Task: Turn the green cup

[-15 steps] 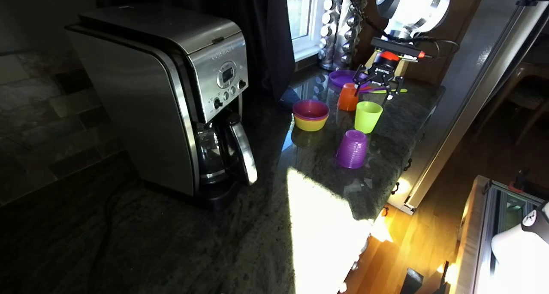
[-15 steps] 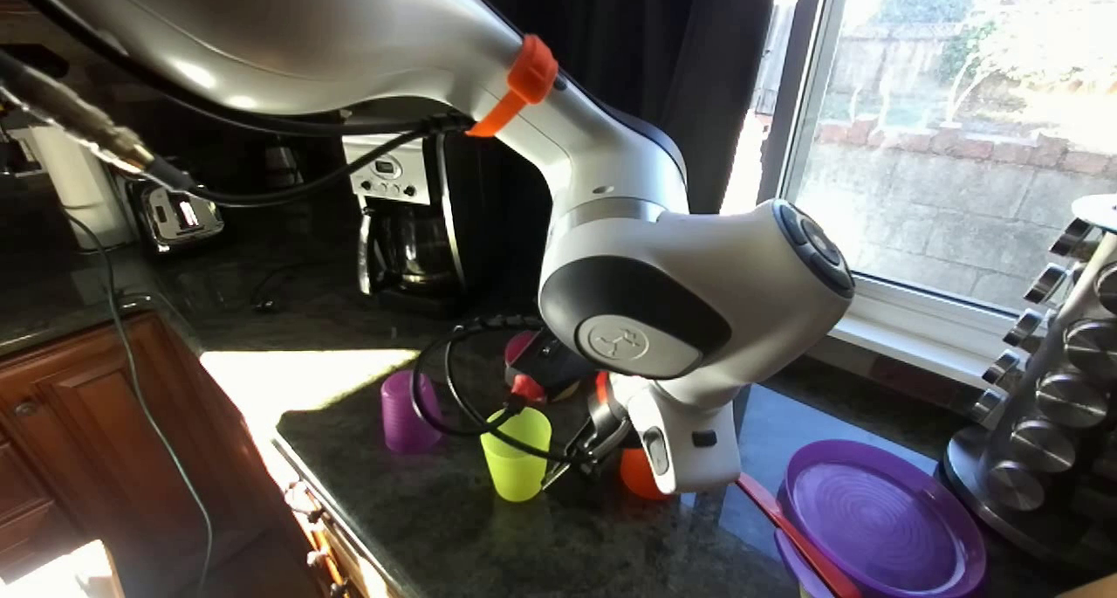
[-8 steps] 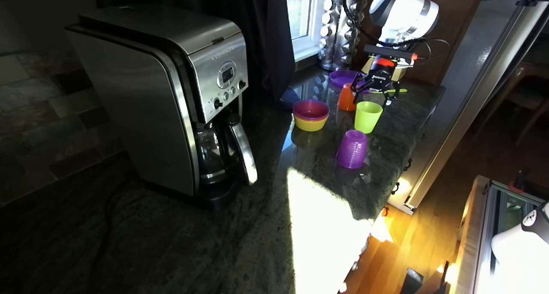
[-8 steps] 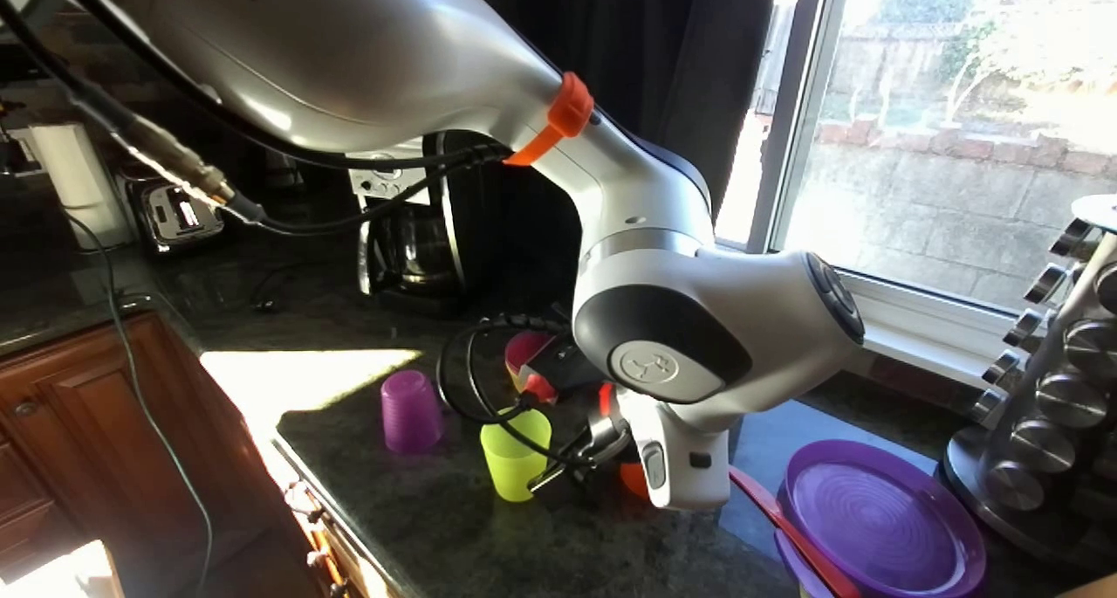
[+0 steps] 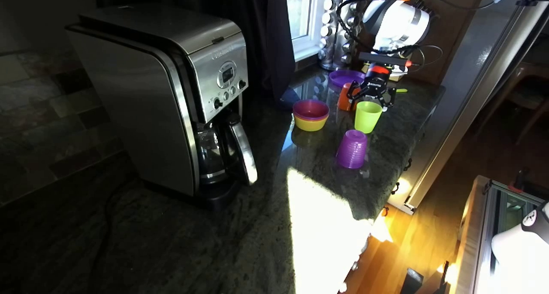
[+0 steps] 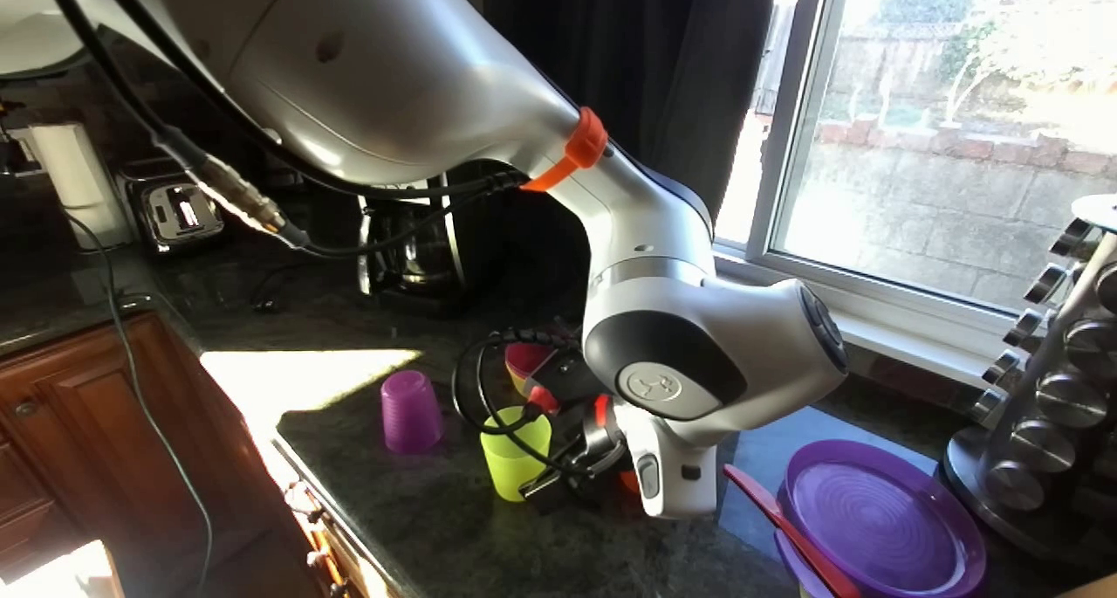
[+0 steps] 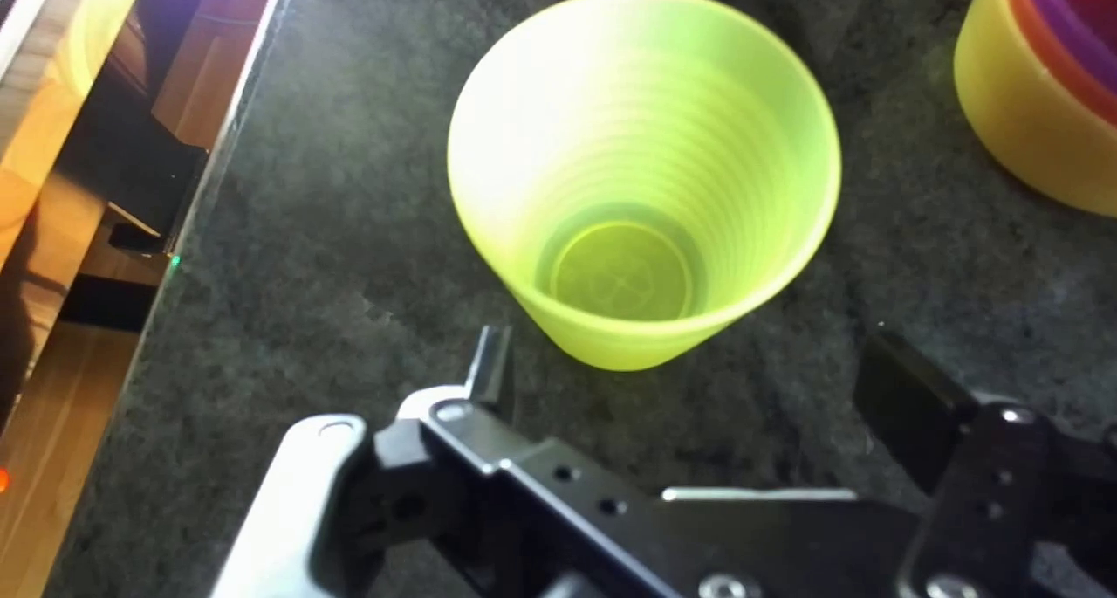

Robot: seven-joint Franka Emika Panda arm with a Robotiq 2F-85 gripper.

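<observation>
The green cup (image 5: 367, 119) stands upright, mouth up, on the dark counter. It also shows in an exterior view (image 6: 513, 465), partly behind the gripper cable. In the wrist view I look down into the green cup (image 7: 646, 161), just past the fingertips. My gripper (image 7: 689, 375) is open, with its jaws wide apart and nothing between them. The cup's near side lies just in front of the gap, untouched as far as I can see. In an exterior view the gripper (image 5: 371, 101) hangs just behind the cup.
An upside-down purple cup (image 5: 352, 150) stands near the green one. An upside-down orange cup (image 5: 344, 98) is close beside the gripper. Stacked bowls (image 7: 1038, 118) lie to the right in the wrist view. The counter edge (image 7: 218, 170) runs along the left. Purple plates (image 6: 881, 519) stand nearby.
The arm has moved down and the gripper has come closer to the green cup, shifting left in an exterior view. The gripper stays open. The cups have not moved.
</observation>
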